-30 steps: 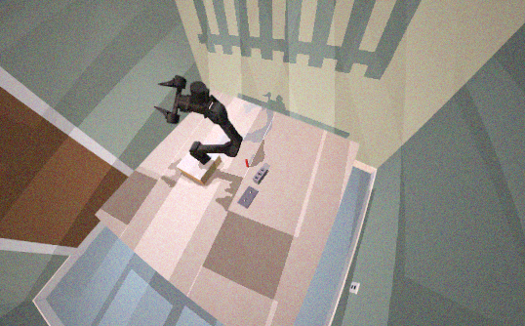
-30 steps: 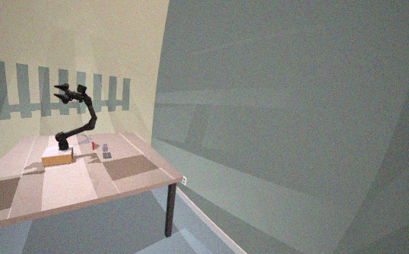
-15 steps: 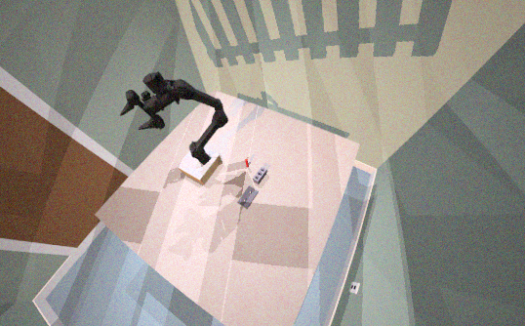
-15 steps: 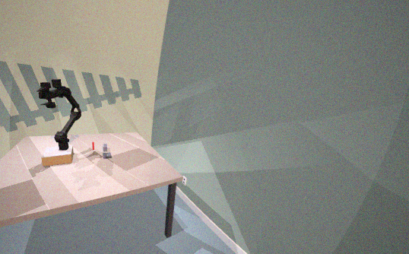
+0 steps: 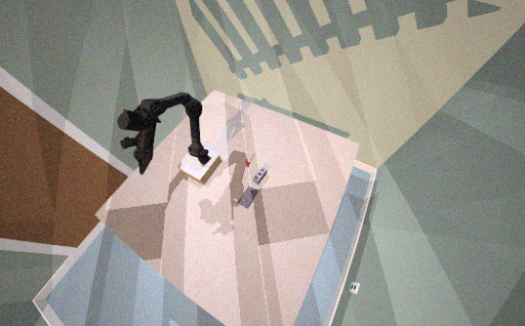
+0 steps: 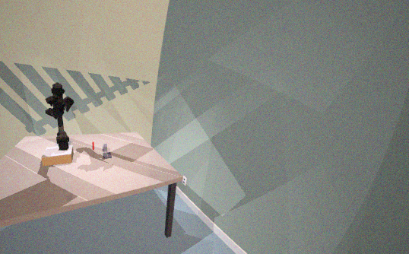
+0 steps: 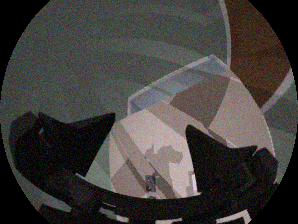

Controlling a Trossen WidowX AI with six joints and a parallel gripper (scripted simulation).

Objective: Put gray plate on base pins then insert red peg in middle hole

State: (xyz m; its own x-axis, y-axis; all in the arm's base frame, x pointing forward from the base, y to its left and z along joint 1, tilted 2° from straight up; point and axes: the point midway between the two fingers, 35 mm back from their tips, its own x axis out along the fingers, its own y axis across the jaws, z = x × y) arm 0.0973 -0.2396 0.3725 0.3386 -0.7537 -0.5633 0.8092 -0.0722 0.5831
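The gray plate (image 5: 261,173) (image 6: 105,147), with three dark holes, is apart from the base, behind it in the exterior view. The gray base (image 5: 248,197) (image 6: 107,156) lies flat on the table; its pins are too small to make out clearly. The red peg (image 5: 247,162) (image 6: 93,145) stands upright beside the plate, with free space between. My gripper (image 5: 132,157) (image 7: 151,122) is wide open and empty, high above the table and far from all three parts. In the wrist view a small gray piece (image 7: 150,183) shows low down; I cannot tell whether it is plate or base.
The arm stands on a box with a white top (image 5: 195,172) (image 6: 58,152) and wooden sides. The table (image 5: 296,161) (image 6: 112,182) carries it and the parts. The gripper's shadow falls on the table between box and base.
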